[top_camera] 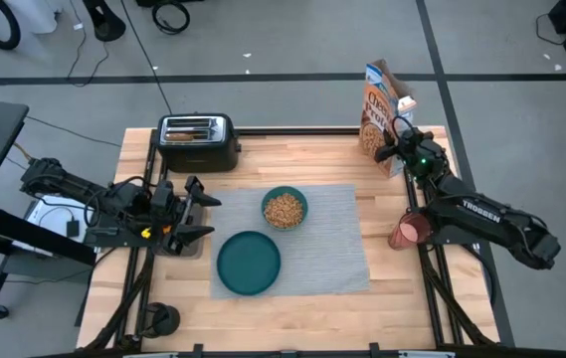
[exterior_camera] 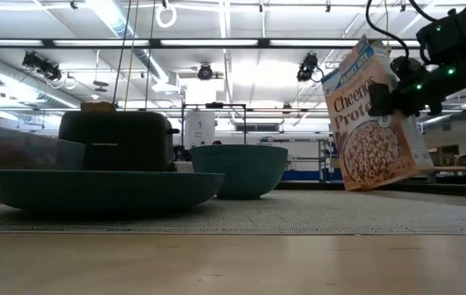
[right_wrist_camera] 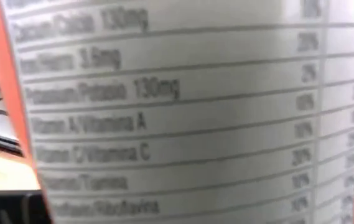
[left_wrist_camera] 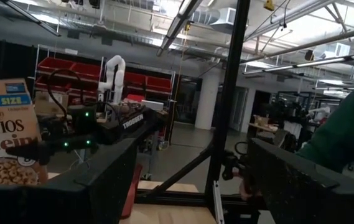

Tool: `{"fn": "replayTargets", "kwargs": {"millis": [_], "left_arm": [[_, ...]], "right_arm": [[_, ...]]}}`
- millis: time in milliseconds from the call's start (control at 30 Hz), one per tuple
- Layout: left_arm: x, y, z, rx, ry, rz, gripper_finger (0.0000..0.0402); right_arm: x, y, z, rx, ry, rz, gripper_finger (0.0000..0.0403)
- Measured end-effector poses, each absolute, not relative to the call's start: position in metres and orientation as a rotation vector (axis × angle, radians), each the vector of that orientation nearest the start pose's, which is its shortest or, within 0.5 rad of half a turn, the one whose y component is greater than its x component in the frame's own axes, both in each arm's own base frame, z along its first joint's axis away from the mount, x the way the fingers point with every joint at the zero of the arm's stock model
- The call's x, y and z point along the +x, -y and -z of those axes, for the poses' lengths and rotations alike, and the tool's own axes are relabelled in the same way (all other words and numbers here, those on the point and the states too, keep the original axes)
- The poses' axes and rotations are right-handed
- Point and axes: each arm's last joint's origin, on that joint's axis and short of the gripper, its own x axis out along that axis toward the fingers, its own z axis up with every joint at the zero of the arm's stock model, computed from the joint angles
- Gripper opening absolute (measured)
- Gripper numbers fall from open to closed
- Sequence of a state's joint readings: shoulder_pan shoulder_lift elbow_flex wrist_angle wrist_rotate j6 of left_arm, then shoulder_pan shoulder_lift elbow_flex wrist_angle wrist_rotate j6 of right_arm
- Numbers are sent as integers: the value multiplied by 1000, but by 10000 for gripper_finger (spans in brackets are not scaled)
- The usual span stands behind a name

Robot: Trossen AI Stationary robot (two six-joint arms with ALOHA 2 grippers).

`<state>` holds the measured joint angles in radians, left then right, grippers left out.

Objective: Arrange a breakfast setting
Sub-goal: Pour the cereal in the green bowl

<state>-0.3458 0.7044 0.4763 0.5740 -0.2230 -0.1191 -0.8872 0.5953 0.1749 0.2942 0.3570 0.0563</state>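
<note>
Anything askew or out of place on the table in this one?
The cereal box at the table's far right corner is tilted, leaning rather than standing upright, with the right claw at its side. The bowl already holds cereal; nothing looks spilled.

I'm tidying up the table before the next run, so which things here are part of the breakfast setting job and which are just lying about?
Job: placemat, plate, bowl with cereal in it, cereal box at the right gripper, pink cup, left gripper waiting open.

Also part of the job: toaster, not touched by either arm.
</note>
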Motion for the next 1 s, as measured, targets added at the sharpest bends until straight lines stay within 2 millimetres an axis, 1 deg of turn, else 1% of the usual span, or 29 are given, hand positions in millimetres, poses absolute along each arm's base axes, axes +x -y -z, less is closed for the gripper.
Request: {"fn": "replayTargets", "kwargs": {"millis": [67, 133, 233, 400, 500, 567, 700, 867, 1000], "left_arm": [[154, 49, -310, -214, 325, 141, 314], [154, 49, -310, -214, 325, 141, 314], [154, 49, -310, -195, 326, 137, 314], [154, 49, -310, -194, 328, 138, 314], [154, 49, -310, -221, 328, 142, 314], [154, 49, -311, -246, 330, 146, 314], [154, 49, -311, -328, 331, 160, 314], [153, 48, -314, -326, 363, 162, 314], [151, 47, -317, -333, 402, 163, 314]], "right_arm": [[83, 118, -194, 97, -105, 1233, 214], [84, 118, -197, 130, -119, 1232, 232], [84, 118, -204, 164, -185, 1230, 265], [83, 117, -220, 245, -279, 1230, 323], [81, 114, -233, 279, -348, 1219, 344], [79, 111, -241, 301, -391, 1212, 350], [75, 105, -259, 333, -462, 1193, 350], [68, 95, -278, 405, -519, 1182, 348], [63, 88, -288, 442, -568, 1147, 348]]}}
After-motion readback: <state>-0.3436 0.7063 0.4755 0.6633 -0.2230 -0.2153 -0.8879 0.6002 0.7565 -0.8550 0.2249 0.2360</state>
